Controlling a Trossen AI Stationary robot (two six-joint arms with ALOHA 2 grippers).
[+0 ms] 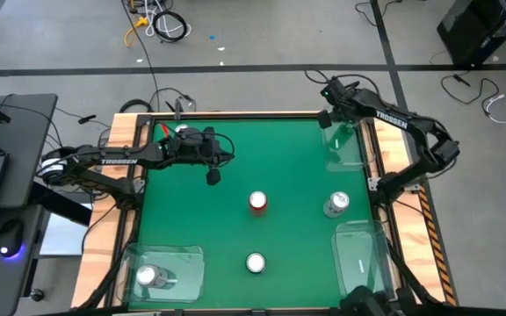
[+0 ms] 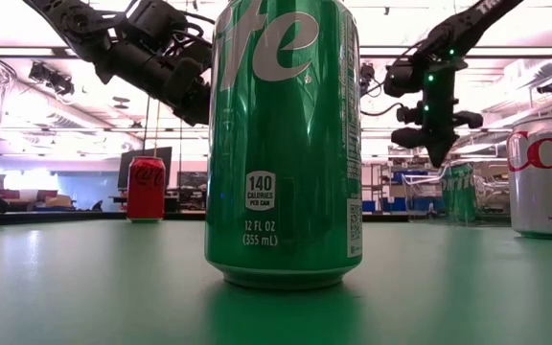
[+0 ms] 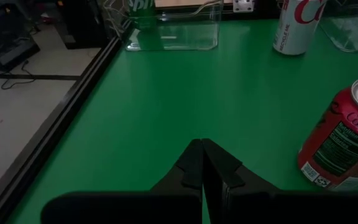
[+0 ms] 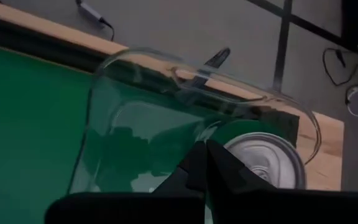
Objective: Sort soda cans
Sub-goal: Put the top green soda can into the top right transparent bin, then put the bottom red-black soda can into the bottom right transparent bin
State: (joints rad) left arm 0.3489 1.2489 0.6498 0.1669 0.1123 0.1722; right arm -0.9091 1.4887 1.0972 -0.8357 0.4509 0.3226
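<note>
A green soda can (image 1: 255,262) (image 2: 286,144) stands near the table's front edge. A red can (image 1: 258,202) (image 3: 347,143) stands mid-table, with a silver can (image 1: 336,204) (image 3: 297,25) to its right. Another green can (image 2: 458,192) (image 4: 266,158) stands inside the far right clear bin (image 1: 345,145). A can with a silver top (image 1: 148,276) stands in the near left bin (image 1: 178,263). My left gripper (image 1: 213,175) (image 3: 202,165) hangs shut above the table, left of the red can. My right gripper (image 1: 328,118) (image 4: 207,162) is shut, slanting down above the far right bin and its can.
A third clear bin (image 1: 358,259) lies at the near right corner. Wooden rails (image 1: 121,140) edge the table on both sides. Open green surface lies between the loose cans and across the table's far middle.
</note>
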